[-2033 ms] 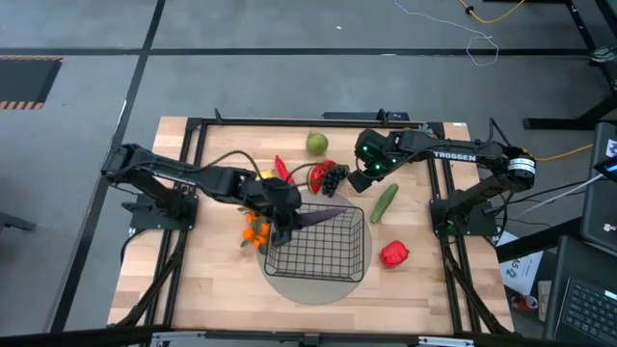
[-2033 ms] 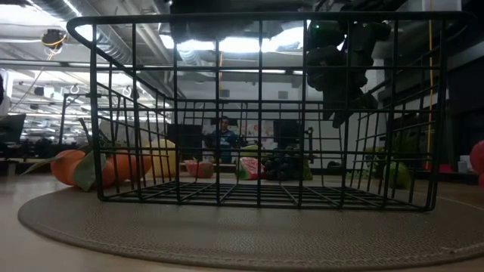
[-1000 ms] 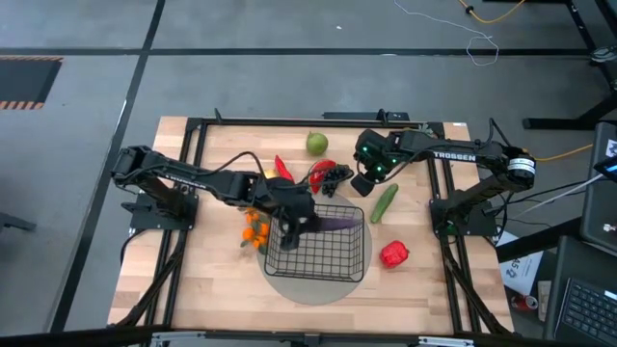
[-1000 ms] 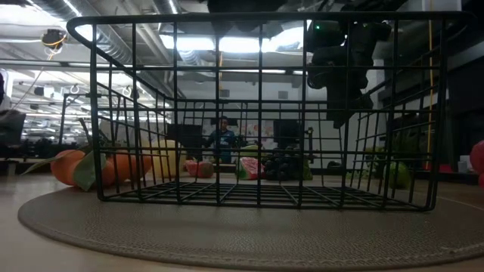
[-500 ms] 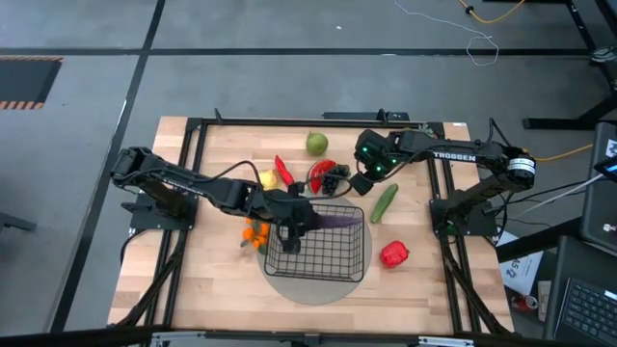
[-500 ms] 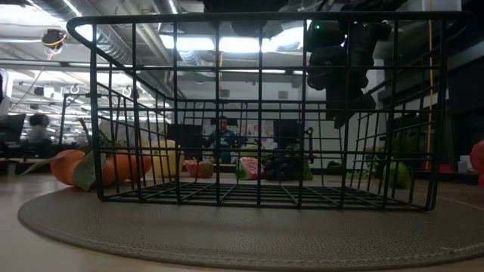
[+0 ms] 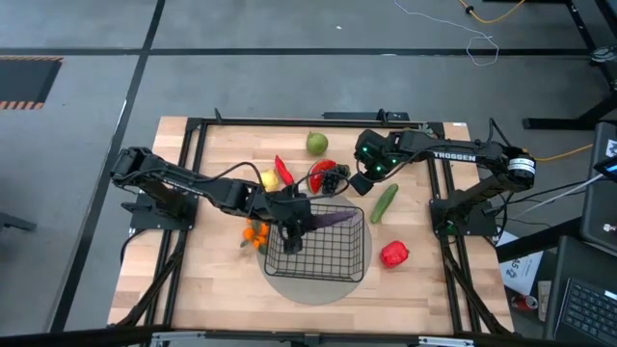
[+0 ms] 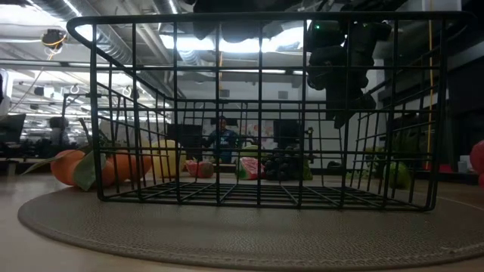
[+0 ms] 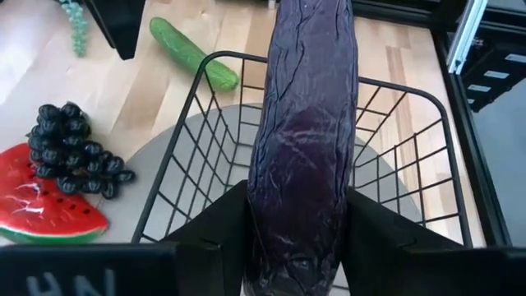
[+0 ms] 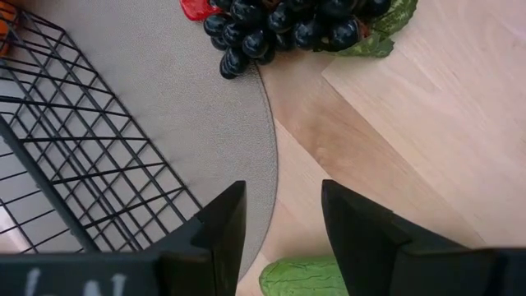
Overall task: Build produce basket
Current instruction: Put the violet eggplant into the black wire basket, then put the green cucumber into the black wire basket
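The black wire basket (image 7: 328, 253) stands on a grey disc (image 7: 310, 289). My left gripper (image 7: 294, 220) is above the basket's far-left part, opening around the purple eggplant (image 7: 334, 218). My right gripper (image 7: 359, 183) hovers open above the table between the dark grapes (image 7: 333, 176) and the cucumber (image 7: 385, 202), touching nothing. On the table lie the watermelon slice (image 7: 317, 173), pear (image 7: 317, 144), chili (image 7: 281, 169), lemon (image 7: 267, 179), oranges (image 7: 254, 231) and red pepper (image 7: 393, 254). My left gripper has the eggplant's thick end (image 9: 300, 242) between its two fingers (image 9: 218, 238). The eggplant runs on along the fingers, roughly level, pointing toward the table's right. It is lifted clear above the basket (image 9: 394, 148).
A black frame rail runs round the table's edge (image 7: 193, 130). The produce crowds the far side of the basket and the oranges its left. Bare wood shows along the near edge (image 7: 222, 289) and near right (image 7: 415, 289).
My left arm has carried the eggplant rightward from the basket's left rim to above its far-left part, then nearly held still. Its forearm has shifted toward the near edge, uncovering the lemon. The gripper has opened a little around the eggplant.
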`<state>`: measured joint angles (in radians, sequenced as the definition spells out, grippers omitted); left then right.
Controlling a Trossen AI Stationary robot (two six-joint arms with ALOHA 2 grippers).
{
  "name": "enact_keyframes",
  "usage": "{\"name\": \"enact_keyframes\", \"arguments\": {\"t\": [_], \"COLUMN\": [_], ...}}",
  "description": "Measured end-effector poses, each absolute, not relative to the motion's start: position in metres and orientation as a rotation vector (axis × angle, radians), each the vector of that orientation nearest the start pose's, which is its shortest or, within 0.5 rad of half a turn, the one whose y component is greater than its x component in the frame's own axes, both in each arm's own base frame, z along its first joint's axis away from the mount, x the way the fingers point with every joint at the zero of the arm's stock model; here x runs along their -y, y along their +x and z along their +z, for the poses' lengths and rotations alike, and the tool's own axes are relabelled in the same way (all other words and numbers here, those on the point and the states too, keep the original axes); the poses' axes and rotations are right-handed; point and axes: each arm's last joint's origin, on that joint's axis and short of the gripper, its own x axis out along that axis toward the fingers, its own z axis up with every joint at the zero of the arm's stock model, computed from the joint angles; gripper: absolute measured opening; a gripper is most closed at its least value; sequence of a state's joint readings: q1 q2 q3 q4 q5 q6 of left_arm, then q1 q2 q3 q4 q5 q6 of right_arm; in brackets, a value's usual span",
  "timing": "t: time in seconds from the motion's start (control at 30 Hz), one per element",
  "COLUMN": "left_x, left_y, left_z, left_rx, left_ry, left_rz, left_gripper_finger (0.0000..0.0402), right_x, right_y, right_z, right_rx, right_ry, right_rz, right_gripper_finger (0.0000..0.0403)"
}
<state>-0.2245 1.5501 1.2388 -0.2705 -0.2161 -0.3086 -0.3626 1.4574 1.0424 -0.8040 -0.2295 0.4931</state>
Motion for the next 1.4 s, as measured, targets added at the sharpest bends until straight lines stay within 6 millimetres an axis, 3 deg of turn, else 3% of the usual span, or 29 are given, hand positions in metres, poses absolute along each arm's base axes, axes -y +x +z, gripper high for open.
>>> {"name": "enact_keyframes", "arguments": {"t": [0.27,1.03,1.13,1.4], "left_x": [0.071,0.071,0.071,0.071], "left_y": [0.339,0.339,0.339,0.339], "left_z": [0.297,0.297,0.297,0.297], "left_rx": [-0.561,-0.561,-0.561,-0.562], "left_ry": [-0.169,-0.166,-0.166,-0.166], "left_rz": [0.085,0.085,0.085,0.085], "left_gripper_finger": [0.0209,0.0207,0.0207,0.0207], "right_x": [0.090,0.091,0.088,0.074], "right_y": [0.256,0.255,0.246,0.210], "right_z": [0.232,0.231,0.229,0.228], "right_rx": [-1.130,-1.139,-1.243,-1.601], "right_ry": [0.792,0.767,0.831,0.893], "right_rz": [-0.409,-0.446,-0.437,-0.650], "right_gripper_finger": [0.0162,0.0162,0.0162,0.0162]}}
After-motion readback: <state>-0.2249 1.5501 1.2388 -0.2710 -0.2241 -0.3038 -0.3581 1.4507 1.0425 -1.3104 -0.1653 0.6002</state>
